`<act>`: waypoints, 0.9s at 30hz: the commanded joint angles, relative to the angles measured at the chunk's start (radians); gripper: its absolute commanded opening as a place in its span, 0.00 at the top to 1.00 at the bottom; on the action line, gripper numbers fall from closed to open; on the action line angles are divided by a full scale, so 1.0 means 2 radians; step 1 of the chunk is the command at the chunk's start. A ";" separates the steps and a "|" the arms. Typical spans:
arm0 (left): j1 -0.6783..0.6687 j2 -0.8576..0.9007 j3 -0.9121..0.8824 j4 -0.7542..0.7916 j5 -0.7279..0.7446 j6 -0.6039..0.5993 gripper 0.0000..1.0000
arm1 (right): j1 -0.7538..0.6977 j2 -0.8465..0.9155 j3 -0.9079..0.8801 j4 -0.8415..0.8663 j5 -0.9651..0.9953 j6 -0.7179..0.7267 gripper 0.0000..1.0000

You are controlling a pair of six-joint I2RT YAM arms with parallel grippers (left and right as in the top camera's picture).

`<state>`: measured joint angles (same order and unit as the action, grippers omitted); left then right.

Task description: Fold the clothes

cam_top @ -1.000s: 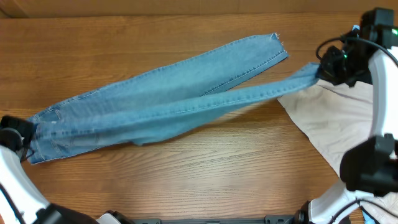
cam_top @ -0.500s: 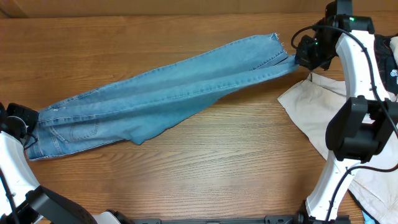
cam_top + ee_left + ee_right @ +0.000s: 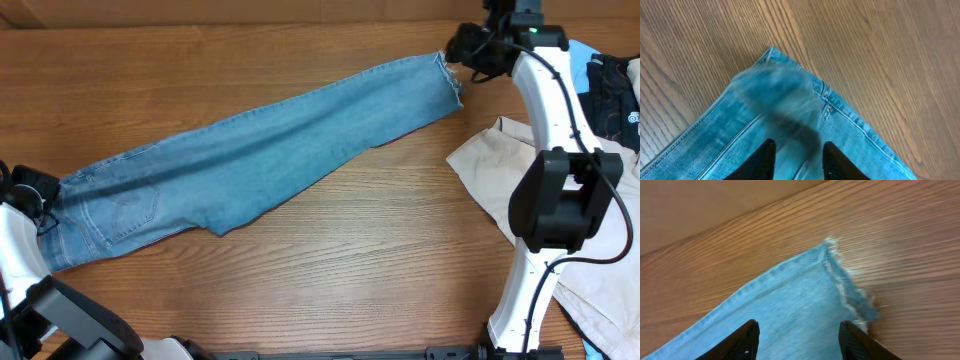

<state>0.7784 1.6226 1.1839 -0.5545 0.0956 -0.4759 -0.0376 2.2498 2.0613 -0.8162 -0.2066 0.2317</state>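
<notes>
1. The jeans (image 3: pixel 260 150) are lying stretched out on the counter (image 3: pixel 330 270). They are running as one long slanted band from the lower left of the overhead frame to the upper right.
2. The waistband (image 3: pixel 62 225) end is sitting at the lower left, with a stitched back pocket (image 3: pixel 130 212) facing up.
3. My left hand (image 3: pixel 30 195) is sitting at the far left edge of the overhead frame, right against the waistband.
4. In the left wrist view my fingers (image 3: pixel 762 160) are standing on either side of a blurred bulge of denim, and the waistband corner is pointing toward the top of the frame. I cannot tell whether this hand is clamping the cloth or only straddling it.
5. The frayed hem (image 3: pixel 452 85) is lying at the upper right of the overhead frame.
6. My right hand (image 3: pixel 468 48) is hovering just beyond that hem, near the top edge.
7. In the right wrist view its fingers (image 3: pixel 747 340) are spreading wide with nothing pinched between them, and the hem is lying flat on the wood below. This hand is released.
8. A beige cloth (image 3: pixel 500 170) is lying at the right of the overhead frame, apart from the jeans. A dark garment (image 3: pixel 612 90) is showing at the upper right edge.
</notes>
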 commanded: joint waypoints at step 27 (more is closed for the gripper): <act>-0.001 -0.005 0.007 0.059 -0.061 0.166 0.32 | 0.000 0.002 0.013 -0.174 0.051 -0.055 0.42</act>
<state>0.7784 1.6272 1.1847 -0.4774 -0.0410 -0.2893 -0.0357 2.2509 2.0624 -1.1568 -0.1150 0.1303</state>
